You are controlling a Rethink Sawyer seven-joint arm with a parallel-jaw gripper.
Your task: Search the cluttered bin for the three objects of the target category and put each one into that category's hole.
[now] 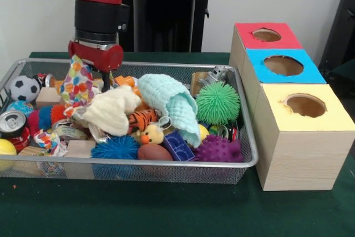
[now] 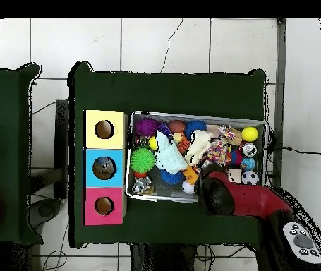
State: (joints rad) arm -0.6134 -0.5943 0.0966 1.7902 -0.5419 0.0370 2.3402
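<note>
A wire mesh bin [image 1: 250,137] holds a jumble of toys. My gripper [image 1: 105,83] hangs down at the bin's back, beside a polka-dot cloth [image 1: 76,83] and just above a cream cloth [image 1: 112,109]. A mint cloth [image 1: 173,102] lies draped over the middle. A green spiky ball [image 1: 217,102], a blue one [image 1: 115,148] and a purple one [image 1: 218,149] sit among them. Three boxes stand right of the bin, each with a hole: red [image 1: 266,35], blue [image 1: 283,65], yellow [image 1: 305,105]. From overhead the arm [image 2: 223,194] covers the gripper.
Also in the bin: a soccer ball [image 1: 24,88], a yellow ball [image 1: 5,148], a can [image 1: 12,121], wooden blocks [image 1: 81,148], a toy tiger [image 1: 142,119], a duck [image 1: 151,135], a brown football [image 1: 153,152], a blue brick [image 1: 178,145]. Green cloth [image 1: 138,209] covers the table.
</note>
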